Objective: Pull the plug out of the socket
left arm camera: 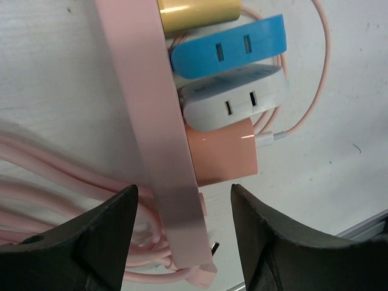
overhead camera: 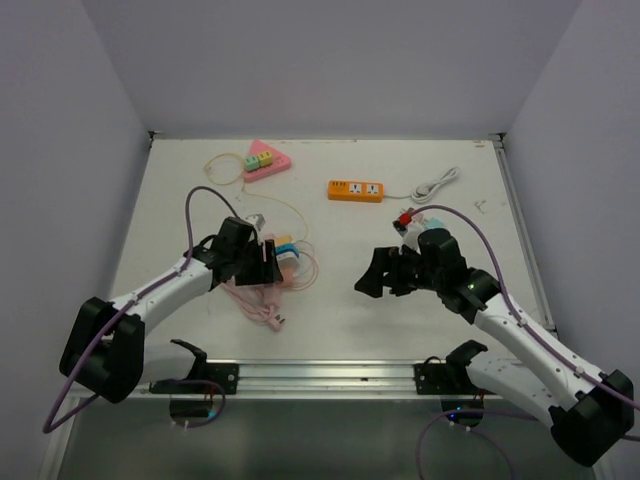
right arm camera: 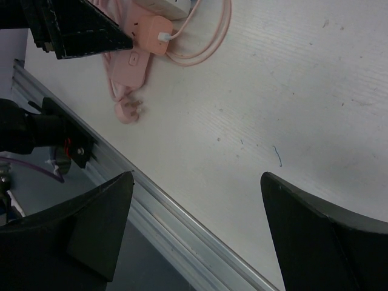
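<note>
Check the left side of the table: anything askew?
The pink power strip looks tipped on its edge, adapters pointing sideways, its pink cord in a loose tangle beside it. Nothing looks damaged.

A pink socket strip (left arm camera: pixel 160 121) lies on the counter (left arm camera: pixel 54 79), tipped on its edge. Four plugs jut sideways from one face, packed in a row: yellow plug (left arm camera: pixel 200 13), blue plug (left arm camera: pixel 236 45), white plug (left arm camera: pixel 236 97), salmon plug (left arm camera: pixel 221 151). Its pink cord (left arm camera: pixel 36 176) lies coiled beside it.
</note>
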Tool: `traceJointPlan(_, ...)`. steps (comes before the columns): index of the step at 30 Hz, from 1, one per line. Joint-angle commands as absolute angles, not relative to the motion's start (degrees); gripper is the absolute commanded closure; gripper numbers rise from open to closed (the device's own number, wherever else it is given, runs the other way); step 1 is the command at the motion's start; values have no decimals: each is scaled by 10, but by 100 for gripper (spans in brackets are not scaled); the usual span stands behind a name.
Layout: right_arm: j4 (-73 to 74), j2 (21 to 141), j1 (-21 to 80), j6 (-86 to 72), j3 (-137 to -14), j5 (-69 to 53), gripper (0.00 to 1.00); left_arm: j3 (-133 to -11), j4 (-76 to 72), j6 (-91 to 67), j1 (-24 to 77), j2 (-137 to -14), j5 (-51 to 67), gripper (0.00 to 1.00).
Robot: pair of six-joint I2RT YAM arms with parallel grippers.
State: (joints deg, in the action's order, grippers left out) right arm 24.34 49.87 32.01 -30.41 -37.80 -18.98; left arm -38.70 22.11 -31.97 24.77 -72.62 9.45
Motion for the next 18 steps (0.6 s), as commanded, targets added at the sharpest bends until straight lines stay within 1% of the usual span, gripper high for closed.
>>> traceJointPlan(1,199,514,354,-327,-373,-153,10,-364,239,-296,247,-711,134,34)
traceJointPlan(7,156,557,413,-358,-368,-118,11,-339,220,-318,248,-702,140,37)
traceJointPlan(14,98,598,468,-400,-361,-73,11,-329,207,-362,256,-683,105,42)
traceJointPlan(18,80,614,489,-417,-359,-56,11,-331,207,-370,265,-684,83,43)
